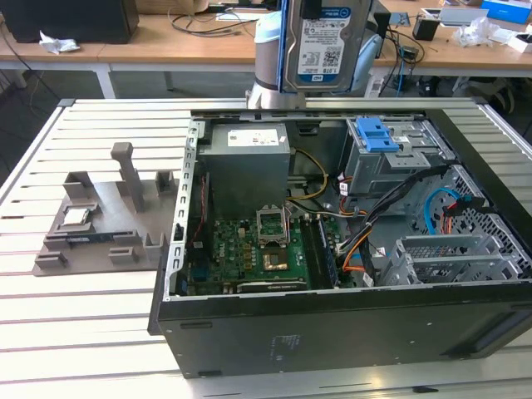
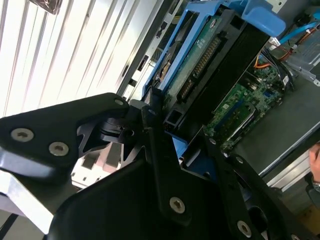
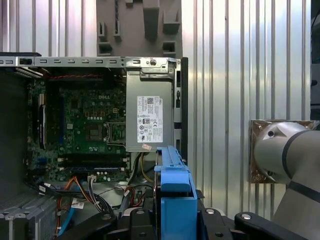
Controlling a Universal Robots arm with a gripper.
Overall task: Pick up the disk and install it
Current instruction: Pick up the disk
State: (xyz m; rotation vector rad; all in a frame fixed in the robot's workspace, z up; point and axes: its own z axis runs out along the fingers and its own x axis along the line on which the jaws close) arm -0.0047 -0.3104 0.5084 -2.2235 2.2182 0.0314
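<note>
Disk (image 1: 320,41): we find it held upright in the air, over the far edge of the open computer case (image 1: 332,328) in the exterior view.
Gripper (image 2: 159,120): we see it clamped onto the disk.
Drive cage (image 1: 378,137): we note it inside the case, blue latch on top, below the disk.
Table (image 1: 83,332): slatted, bearing the case.

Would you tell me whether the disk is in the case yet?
Out: the disk hangs upright in the claw, above the open case.
</note>
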